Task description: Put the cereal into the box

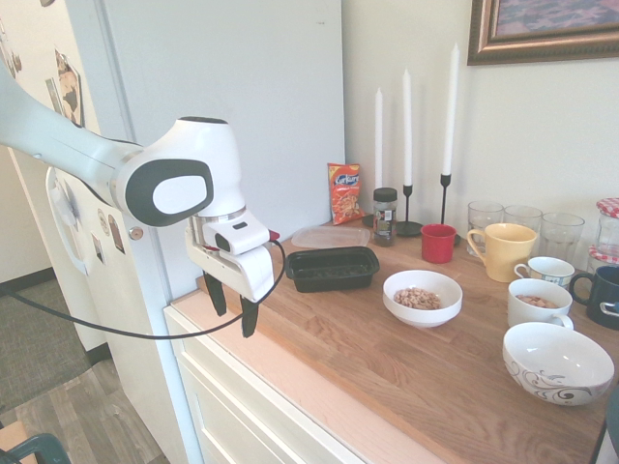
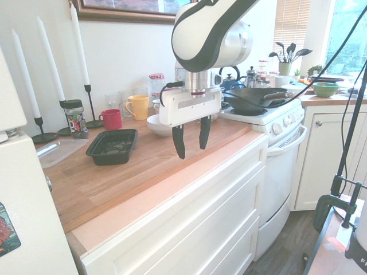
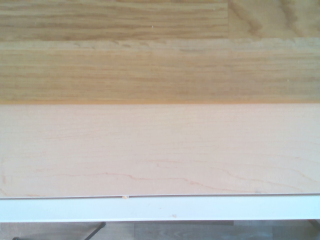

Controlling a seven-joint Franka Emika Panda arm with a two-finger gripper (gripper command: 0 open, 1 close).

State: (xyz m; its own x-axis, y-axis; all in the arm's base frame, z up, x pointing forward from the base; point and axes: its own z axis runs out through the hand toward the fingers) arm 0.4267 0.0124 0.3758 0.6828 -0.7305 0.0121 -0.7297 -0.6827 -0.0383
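Well apart, jaws wide and empty at counter edge, cereal in white bowl, box between.

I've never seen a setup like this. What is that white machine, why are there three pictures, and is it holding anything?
The white machine is a robot arm. At its end hangs a gripper with two dark fingers, open and pointing down, holding nothing.

Two pictures come from cameras in the room, on opposite sides of the arm. The third comes from a camera on the arm's wrist, looking straight down: it shows only the wooden counter and its white front edge.

On the counter lie a black box, a white bowl holding cereal, a clear lid, an orange snack bag, a jar, three white candles, a red cup, a yellow mug, glasses and more bowls and cups. The gripper hangs over the counter's front edge, apart from all of them.
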